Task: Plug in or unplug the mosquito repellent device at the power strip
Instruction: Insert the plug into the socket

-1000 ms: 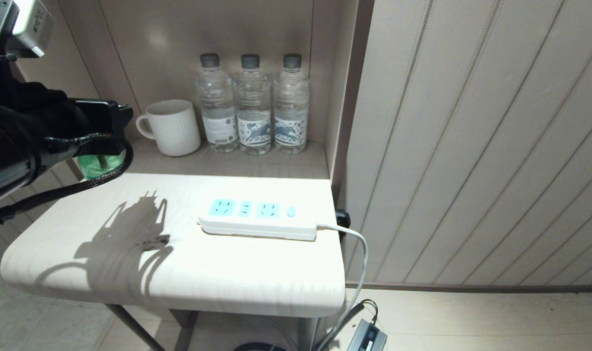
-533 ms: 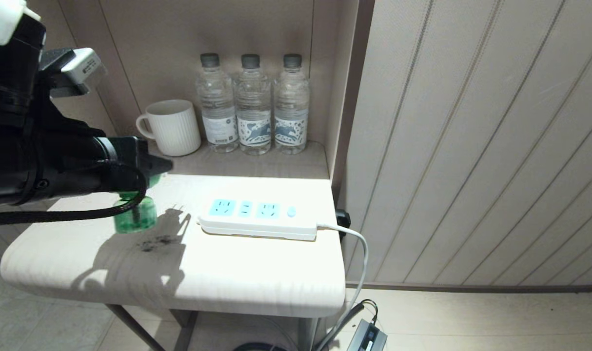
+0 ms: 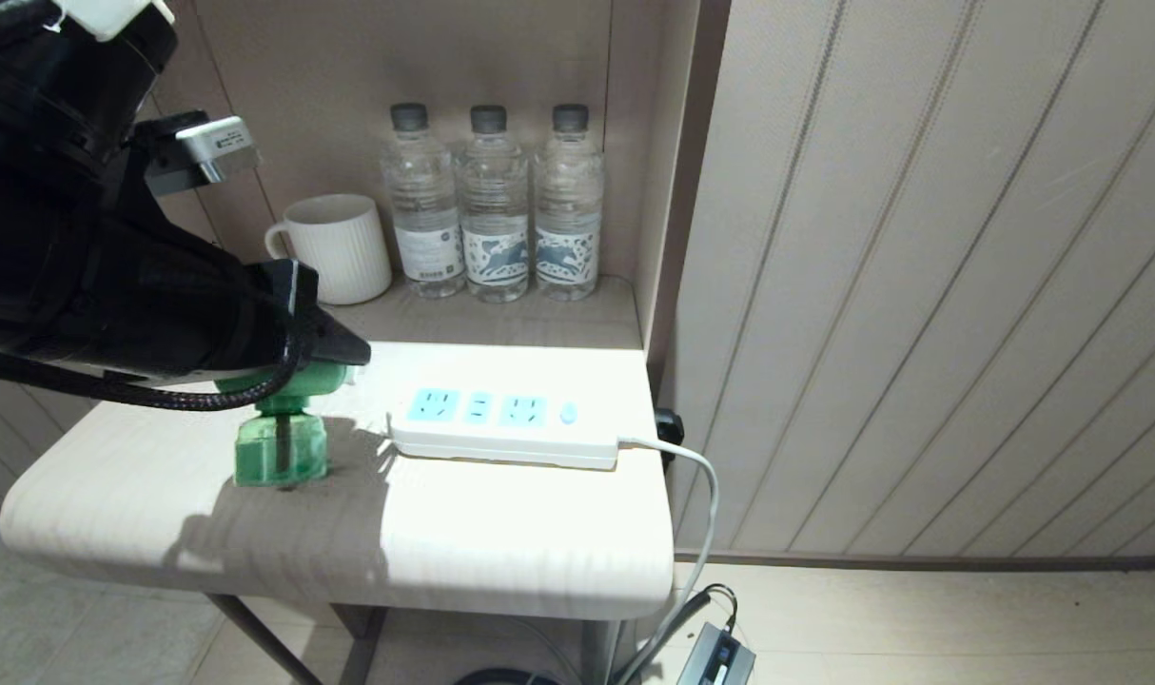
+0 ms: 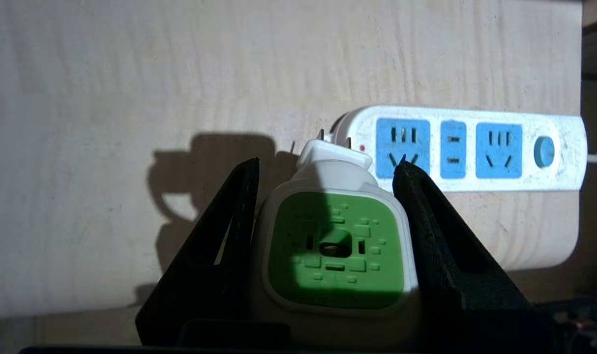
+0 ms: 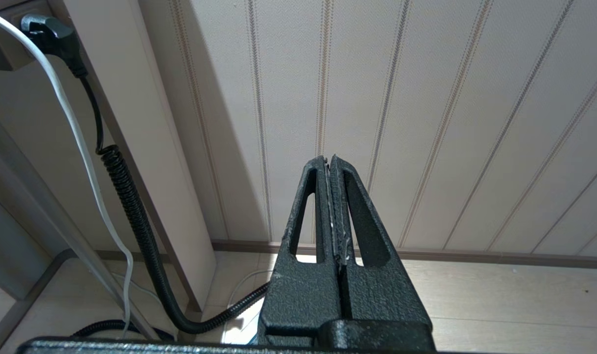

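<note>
The mosquito repellent device [image 3: 281,447] stands upright with its green bottle low over the table, just left of the power strip [image 3: 501,428]. I cannot tell if the bottle touches the tabletop. My left gripper [image 3: 335,354] is shut on its white-and-green cap [image 4: 335,250], one black finger on each side. In the left wrist view the plug prongs point toward the near end of the power strip [image 4: 453,147], whose sockets are all empty. Parked low beside the wall, my right gripper [image 5: 329,160] is shut on nothing.
A white mug [image 3: 335,249] and three clear water bottles [image 3: 490,205] stand on the shelf behind the table [image 3: 501,542]. The strip's white cord [image 3: 701,495] drops off the table's right edge by a black wall plug [image 3: 670,423]. A panelled wall closes the right side.
My left arm has swung right and down with the device. The bottle, earlier half hidden behind the arm at the far left, now hangs upright close to the strip's left end.
</note>
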